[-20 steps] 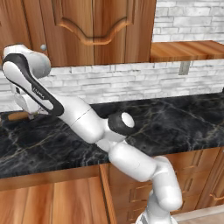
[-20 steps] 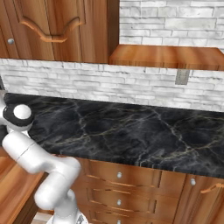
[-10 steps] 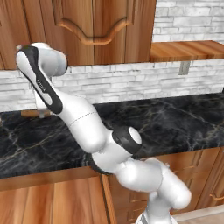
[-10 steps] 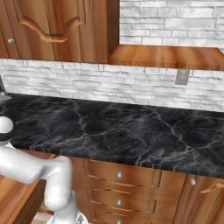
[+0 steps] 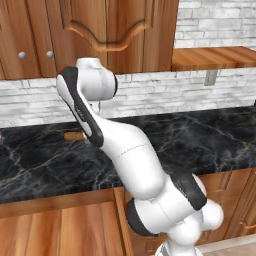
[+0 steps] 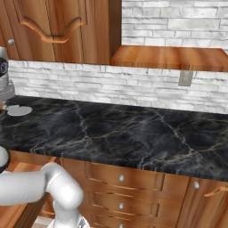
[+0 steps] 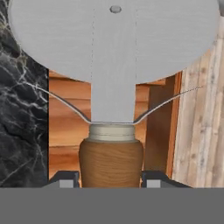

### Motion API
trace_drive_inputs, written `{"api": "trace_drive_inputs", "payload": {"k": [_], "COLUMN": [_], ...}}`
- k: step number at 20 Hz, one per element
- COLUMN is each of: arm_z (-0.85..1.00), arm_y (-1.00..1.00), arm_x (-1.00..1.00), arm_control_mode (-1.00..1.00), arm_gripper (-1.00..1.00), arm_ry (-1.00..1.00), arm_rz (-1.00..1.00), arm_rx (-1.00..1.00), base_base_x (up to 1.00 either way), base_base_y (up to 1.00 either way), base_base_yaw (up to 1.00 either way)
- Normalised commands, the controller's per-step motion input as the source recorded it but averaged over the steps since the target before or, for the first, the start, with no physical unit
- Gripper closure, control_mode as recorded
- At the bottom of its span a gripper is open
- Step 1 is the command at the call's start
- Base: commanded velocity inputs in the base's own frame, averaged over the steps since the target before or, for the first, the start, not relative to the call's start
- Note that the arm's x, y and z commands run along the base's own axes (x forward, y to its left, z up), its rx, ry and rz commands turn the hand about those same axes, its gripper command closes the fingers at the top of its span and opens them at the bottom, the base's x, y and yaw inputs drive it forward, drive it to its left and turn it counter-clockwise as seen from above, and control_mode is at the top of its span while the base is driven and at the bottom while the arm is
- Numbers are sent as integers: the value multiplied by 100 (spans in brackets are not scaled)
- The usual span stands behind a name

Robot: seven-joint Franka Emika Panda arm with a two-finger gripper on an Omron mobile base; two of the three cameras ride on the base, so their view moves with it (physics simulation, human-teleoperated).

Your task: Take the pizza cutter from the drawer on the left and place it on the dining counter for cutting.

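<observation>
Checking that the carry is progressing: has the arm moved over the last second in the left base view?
Yes. Judged against the cabinet door, the arm's upper joint has swung rightward, from the left edge toward the middle.

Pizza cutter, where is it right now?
The pizza cutter is in the gripper, its brown handle between the fingertips and its wheel blade pointing away, at the top of the hand view; black marble lies left of it and wood behind.

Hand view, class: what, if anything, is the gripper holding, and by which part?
The gripper holds the pizza cutter by its brown wooden handle, wheel blade pointing away.
</observation>
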Motion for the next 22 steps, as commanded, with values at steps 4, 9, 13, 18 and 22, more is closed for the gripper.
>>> {"api": "trace_drive_inputs", "payload": {"k": [4, 9, 13, 18, 22], "arm_z": [6, 8, 0, 0, 0], "arm_y": [-99, -100, -99, -100, -77], "arm_x": [-14, 0, 0, -7, -14], "arm_control_mode": [-100, -100, -100, -100, -100], "arm_gripper": [100, 100, 100, 100, 100], "arm_ry": [-3, 0, 0, 0, 2], "arm_rz": [0, 0, 0, 0, 0], "arm_rx": [-7, -6, -6, -1, 0], "base_base_x": [0, 0, 0, 0, 0], "base_base_y": [0, 0, 0, 0, 0], "base_base_yaw": [0, 0, 0, 0, 0]}}
